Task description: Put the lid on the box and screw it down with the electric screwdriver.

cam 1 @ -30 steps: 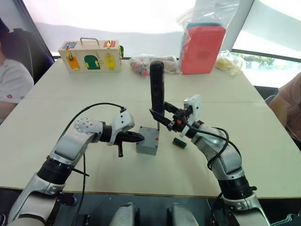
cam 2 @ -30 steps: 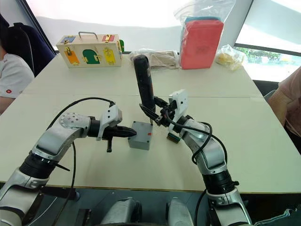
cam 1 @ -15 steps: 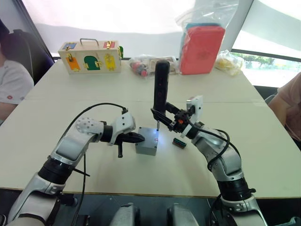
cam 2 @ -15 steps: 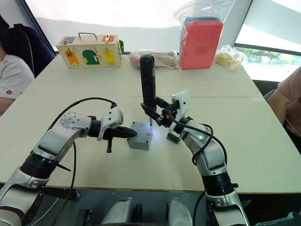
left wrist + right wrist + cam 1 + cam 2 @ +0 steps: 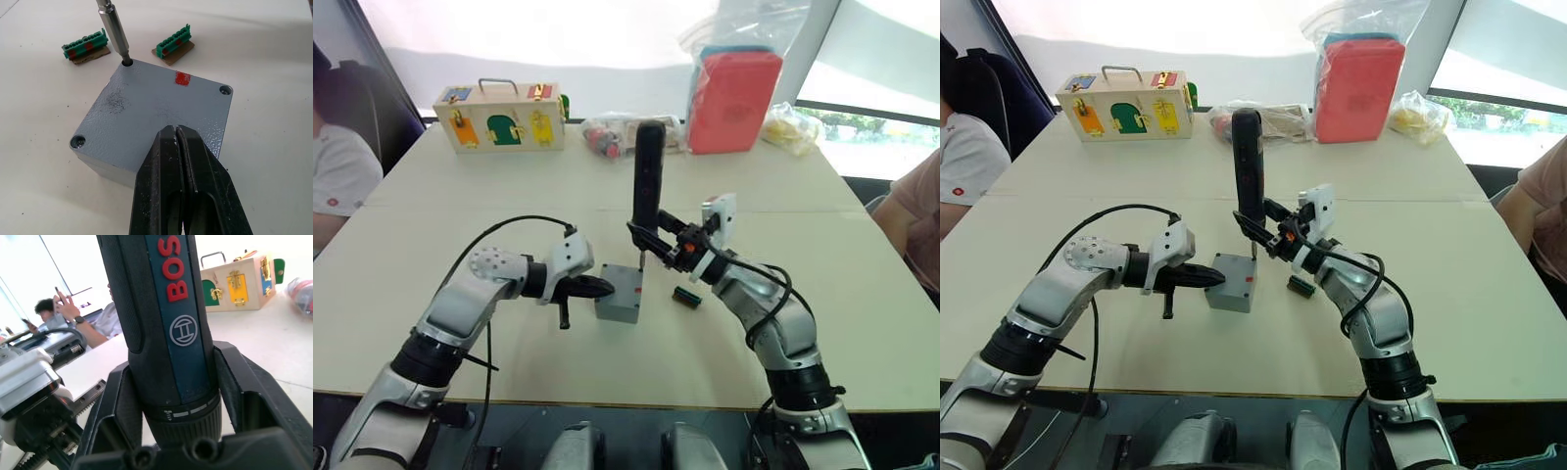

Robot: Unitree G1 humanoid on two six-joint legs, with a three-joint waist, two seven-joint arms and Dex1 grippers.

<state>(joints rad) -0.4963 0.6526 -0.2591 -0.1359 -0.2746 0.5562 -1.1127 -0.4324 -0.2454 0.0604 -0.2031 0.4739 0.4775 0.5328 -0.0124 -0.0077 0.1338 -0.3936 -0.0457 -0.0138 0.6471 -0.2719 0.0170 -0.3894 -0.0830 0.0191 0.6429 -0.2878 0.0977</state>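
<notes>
The grey box (image 5: 619,299) stands mid-table with the lid (image 5: 156,110) lying flush on top, a red mark near one edge. My right gripper (image 5: 653,242) is shut on the electric screwdriver (image 5: 648,181), a black cylinder held nearly upright. Its metal bit (image 5: 113,30) sits in a corner screw hole of the lid. My left gripper (image 5: 605,287) is shut with nothing between its fingers (image 5: 176,161); the tips lie at the lid's left edge, opposite the bit's side.
Two green connector pieces (image 5: 84,45) (image 5: 174,44) lie just to the right of the box. At the table's far side stand a wooden latch box (image 5: 501,117), a red bag (image 5: 734,98) and small packets. People sit at both table ends.
The screwdriver's top has swung slightly right, so it stands more upright, its bit still at the lid's corner. The left gripper has stayed by the box.
</notes>
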